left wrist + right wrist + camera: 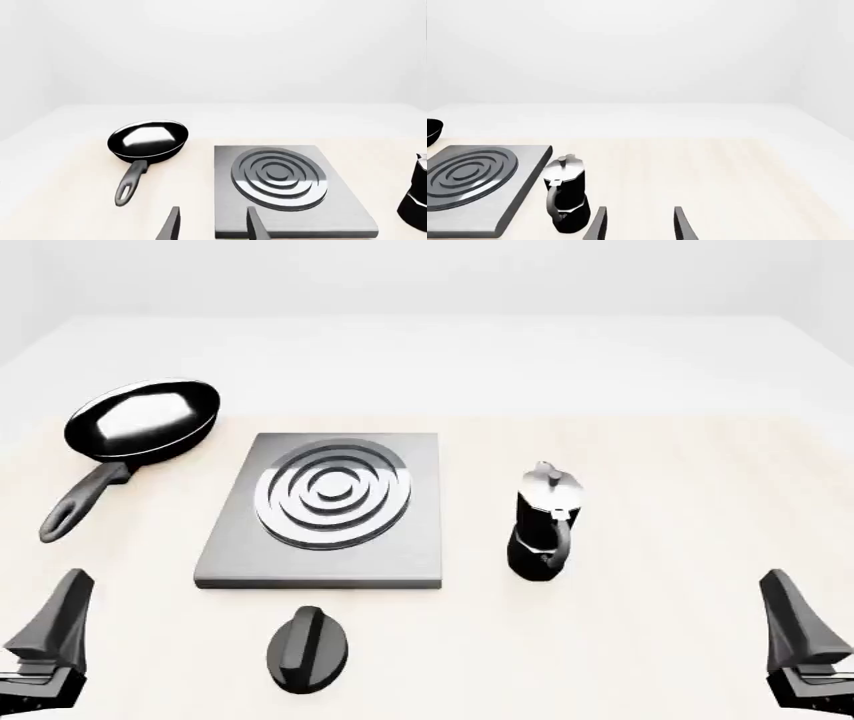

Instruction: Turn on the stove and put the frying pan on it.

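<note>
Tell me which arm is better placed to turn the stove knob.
Probably left. The left pincer sits nearer the knob, with bare table between them. The right pincer is farther, beyond the coffee pot. Both pincers are open.

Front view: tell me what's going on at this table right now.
Nothing is being handled yet. Both arms sit back at the near edge, the left gripper and right gripper with jaws open and empty. The frying pan lies on the table left of the stove, not on it. The knob sits untouched in front of the stove, and a moka pot stands to its right.
</note>
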`<action>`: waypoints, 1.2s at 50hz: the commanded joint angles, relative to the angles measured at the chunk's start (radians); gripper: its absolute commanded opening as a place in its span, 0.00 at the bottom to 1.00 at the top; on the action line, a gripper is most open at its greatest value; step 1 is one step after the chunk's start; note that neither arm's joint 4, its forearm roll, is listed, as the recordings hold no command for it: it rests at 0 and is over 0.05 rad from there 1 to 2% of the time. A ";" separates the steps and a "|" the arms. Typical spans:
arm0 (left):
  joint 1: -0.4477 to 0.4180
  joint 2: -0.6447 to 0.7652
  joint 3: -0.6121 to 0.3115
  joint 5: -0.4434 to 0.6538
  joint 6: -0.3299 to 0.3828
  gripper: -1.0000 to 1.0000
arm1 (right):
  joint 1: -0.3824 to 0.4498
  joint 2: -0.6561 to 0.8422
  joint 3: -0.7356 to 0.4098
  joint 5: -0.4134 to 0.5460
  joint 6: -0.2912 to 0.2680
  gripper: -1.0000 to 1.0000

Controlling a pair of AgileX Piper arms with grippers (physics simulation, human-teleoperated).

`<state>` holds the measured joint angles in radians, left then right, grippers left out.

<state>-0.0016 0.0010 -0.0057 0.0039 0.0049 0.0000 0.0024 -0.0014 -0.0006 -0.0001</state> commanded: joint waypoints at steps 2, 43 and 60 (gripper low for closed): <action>-0.010 0.000 -0.013 0.014 0.023 1.00 | 0.000 0.005 -0.003 -0.001 0.000 1.00; -0.213 -0.001 -0.219 0.334 0.188 1.00 | 0.000 0.005 -0.003 -0.001 0.000 1.00; -0.370 0.096 -0.291 0.527 0.152 1.00 | 0.000 0.005 -0.003 -0.001 0.000 1.00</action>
<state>-0.2829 0.0345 -0.2494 0.4393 0.1764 0.0001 0.0074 -0.0043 -0.0019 -0.0002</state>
